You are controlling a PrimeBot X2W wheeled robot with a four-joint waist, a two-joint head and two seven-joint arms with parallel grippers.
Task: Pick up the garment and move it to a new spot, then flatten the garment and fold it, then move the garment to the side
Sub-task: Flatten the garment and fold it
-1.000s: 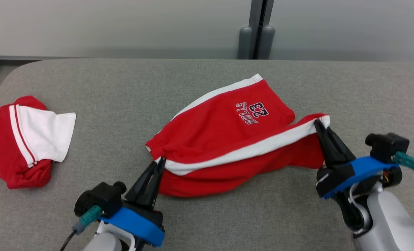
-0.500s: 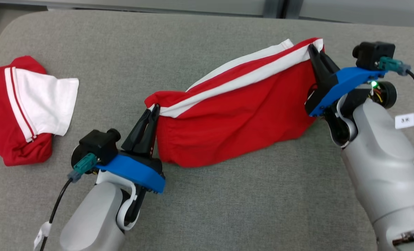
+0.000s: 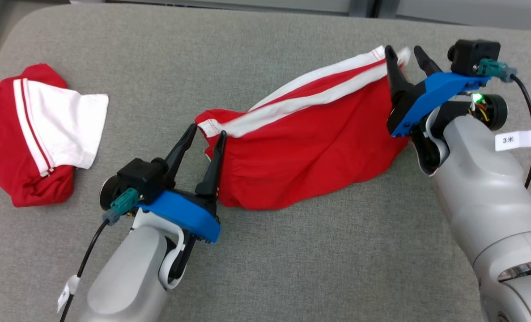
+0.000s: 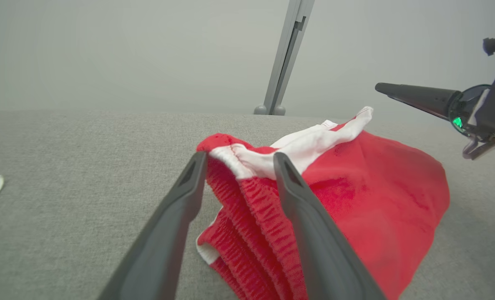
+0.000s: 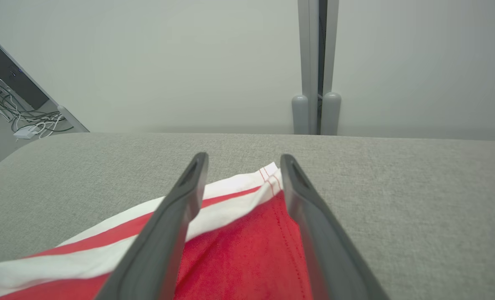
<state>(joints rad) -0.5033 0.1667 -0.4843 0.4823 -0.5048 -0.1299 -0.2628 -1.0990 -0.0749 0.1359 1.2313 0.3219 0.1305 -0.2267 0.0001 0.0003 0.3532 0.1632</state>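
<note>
**benchwatcher:** Both sets just popped open. Half a second ago the left fingers [image 3: 182,145] were pinched on the waistband corner and the right fingers [image 3: 394,74] on the white-striped hem corner. Now the red shorts [image 3: 310,143] are let go and slumped on the grey desk [image 3: 265,259].

**lurker42:** so where's it sitting, and which step is this?

**benchwatcher:** Middle of the desk, stretched on a diagonal between the two arms. It's well apart from the red-and-white top [image 3: 37,134] over at the left edge. Looks to me like the near edge has just been brought over to the far edge and this is the release at the end of a fold. It's not flat though: doubled over along its length, white stripe on top, cloth all rumpled.

**lurker42:** fingers clear of it?

**benchwatcher:** Not really. Both pairs are spread wide and holding nothing, but each corner sits right in the gap. Up close on the left side, the elastic waistband [image 4: 247,160] lies between the fingers and seems to brush the right-hand one. On the right, the hem corner [image 5: 268,175] pokes up between them, unpinched. My guess is they need to back off without snagging, then leave that fold in place and go on folding.
</note>
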